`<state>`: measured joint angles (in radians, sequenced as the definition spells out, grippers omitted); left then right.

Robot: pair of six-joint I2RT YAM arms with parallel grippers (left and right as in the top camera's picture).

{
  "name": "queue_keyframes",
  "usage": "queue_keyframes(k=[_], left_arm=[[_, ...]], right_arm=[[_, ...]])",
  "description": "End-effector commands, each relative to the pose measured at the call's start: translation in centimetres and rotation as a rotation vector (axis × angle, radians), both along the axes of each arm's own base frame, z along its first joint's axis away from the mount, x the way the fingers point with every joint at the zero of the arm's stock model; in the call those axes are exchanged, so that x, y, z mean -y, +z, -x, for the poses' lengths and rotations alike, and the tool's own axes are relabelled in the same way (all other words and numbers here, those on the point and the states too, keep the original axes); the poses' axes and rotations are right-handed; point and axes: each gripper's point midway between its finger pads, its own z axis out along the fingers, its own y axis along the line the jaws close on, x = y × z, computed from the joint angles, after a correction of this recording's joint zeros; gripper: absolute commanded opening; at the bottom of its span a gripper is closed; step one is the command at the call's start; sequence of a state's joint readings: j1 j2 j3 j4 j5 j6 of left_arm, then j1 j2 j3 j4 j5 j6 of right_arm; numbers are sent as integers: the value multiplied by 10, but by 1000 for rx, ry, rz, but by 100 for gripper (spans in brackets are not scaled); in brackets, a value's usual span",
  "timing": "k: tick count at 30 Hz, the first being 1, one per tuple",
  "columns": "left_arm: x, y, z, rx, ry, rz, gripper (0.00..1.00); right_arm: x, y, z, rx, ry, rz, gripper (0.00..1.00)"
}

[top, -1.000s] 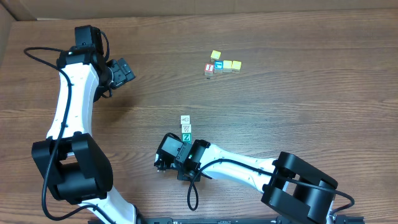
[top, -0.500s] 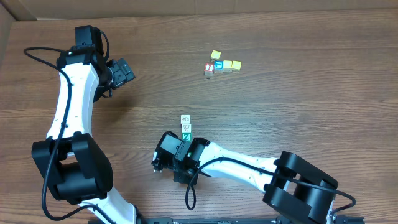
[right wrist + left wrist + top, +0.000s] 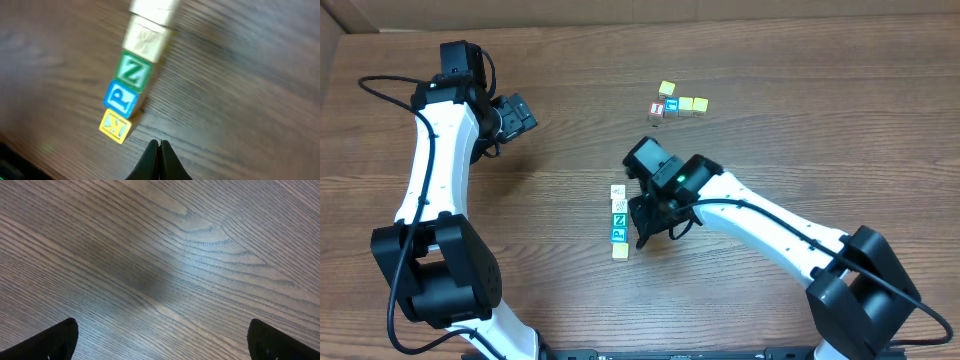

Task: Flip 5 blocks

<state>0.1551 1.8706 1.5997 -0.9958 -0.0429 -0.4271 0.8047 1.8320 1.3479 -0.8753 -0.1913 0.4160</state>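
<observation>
Since a second ago, the right claw is shifted from the near-left end of the blocks to their right side, and all five are now uncovered. Its jaws are pressed together with nothing held, the tips near the yellow block. The blocks are lined up touching in one row on the table: two whitish blocks, green Z, blue P, yellow. The left claw is held well apart at the left, jaws spread wide, empty. Other cubes are grouped at the far side.
</observation>
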Motion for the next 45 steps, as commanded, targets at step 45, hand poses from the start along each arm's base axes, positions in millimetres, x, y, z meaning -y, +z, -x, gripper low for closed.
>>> queue_keyframes(k=[45], left_arm=[[-4, -3, -1, -8, 6, -15, 100]], right_arm=[[-31, -58, 39, -53, -427, -58, 4]])
